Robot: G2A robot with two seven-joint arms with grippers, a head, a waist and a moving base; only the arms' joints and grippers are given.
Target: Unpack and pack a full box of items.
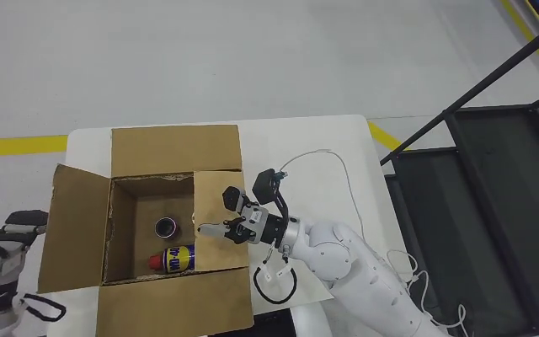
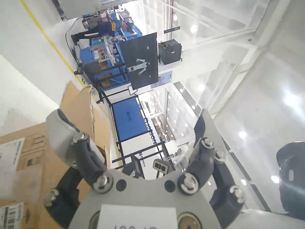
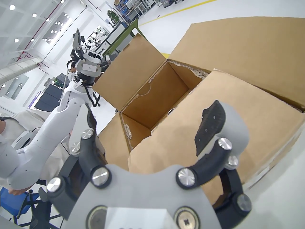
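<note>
**Opened Box Sits on White Counter**

A white counter point(image 1: 312, 135) carries an opened brown cardboard box point(image 1: 173, 150), set toward its left side. A thin white cable point(image 1: 324, 152) lies in a loose curve on the bare surface just beside the box.

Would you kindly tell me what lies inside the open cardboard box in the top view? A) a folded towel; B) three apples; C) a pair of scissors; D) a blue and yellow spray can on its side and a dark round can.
D: the top view shows the blue and yellow spray can lying on its side on the floor of the cardboard box, with the dark round can close by.
</note>
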